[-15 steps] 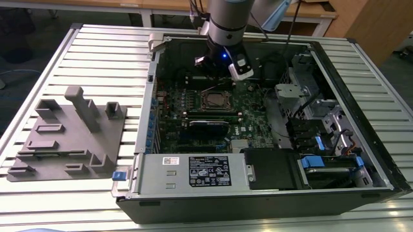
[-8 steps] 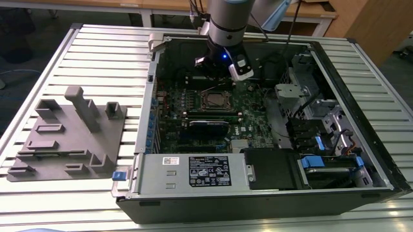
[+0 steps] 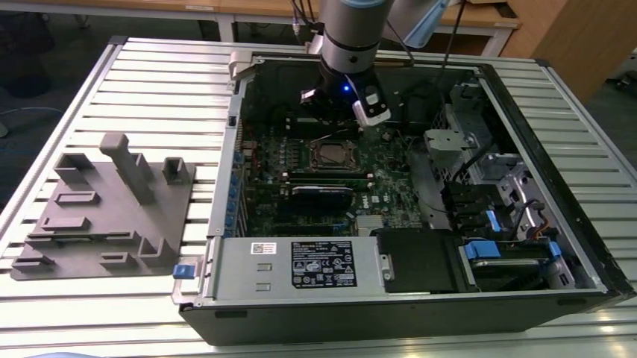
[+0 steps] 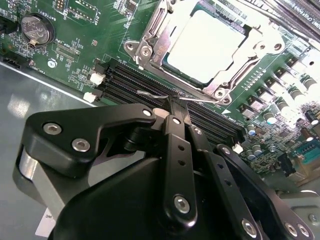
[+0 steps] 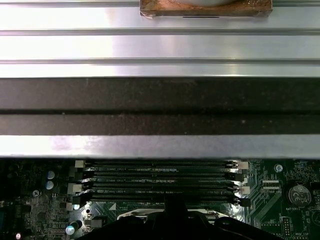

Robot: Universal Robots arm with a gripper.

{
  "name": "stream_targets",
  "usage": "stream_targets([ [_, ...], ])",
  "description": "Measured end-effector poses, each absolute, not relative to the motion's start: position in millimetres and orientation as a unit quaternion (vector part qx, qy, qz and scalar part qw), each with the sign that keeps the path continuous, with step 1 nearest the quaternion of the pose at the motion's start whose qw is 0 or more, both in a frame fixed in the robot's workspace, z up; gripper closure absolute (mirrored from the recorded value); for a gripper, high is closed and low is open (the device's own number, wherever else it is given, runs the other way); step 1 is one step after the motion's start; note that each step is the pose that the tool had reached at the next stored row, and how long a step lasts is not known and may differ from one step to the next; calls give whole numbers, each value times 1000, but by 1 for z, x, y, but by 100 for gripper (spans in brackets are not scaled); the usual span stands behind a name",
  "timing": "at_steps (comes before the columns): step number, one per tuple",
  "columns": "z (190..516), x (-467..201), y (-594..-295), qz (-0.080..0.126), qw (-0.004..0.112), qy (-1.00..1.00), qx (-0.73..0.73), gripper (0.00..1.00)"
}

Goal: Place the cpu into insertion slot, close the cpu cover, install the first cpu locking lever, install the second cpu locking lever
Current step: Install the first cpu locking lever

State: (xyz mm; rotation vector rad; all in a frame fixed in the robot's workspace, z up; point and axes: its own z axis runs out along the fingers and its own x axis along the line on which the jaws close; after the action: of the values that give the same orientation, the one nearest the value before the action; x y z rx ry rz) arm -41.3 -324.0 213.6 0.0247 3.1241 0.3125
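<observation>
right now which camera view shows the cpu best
The second wrist view: the cpu is close and bright, its silver top framed by the cpu cover. In the exterior view it is a small dark square on the motherboard. The first wrist view looks at the memory slots instead.

Arm (image 3: 350,33), top centre of the exterior view: silver-grey round tube with a darker band low down. Below it is a black wrist block (image 3: 329,93) with a small blue light (image 3: 345,88) glowing. A white-and-grey boxy module (image 3: 371,109) sits on the block's side, towards the exterior view's right. End effector (image 4: 172,107) in the second wrist view: matte black linkage plates with rounded corners and silver screw heads (image 4: 81,145) at the pivots (round, socket type). One bright metal pin end (image 4: 26,167) shows at the outer edge.
</observation>
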Motion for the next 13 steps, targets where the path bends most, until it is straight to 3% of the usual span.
stream_targets([
  [13,211,-41,-324,100,1,995,8,89],
])
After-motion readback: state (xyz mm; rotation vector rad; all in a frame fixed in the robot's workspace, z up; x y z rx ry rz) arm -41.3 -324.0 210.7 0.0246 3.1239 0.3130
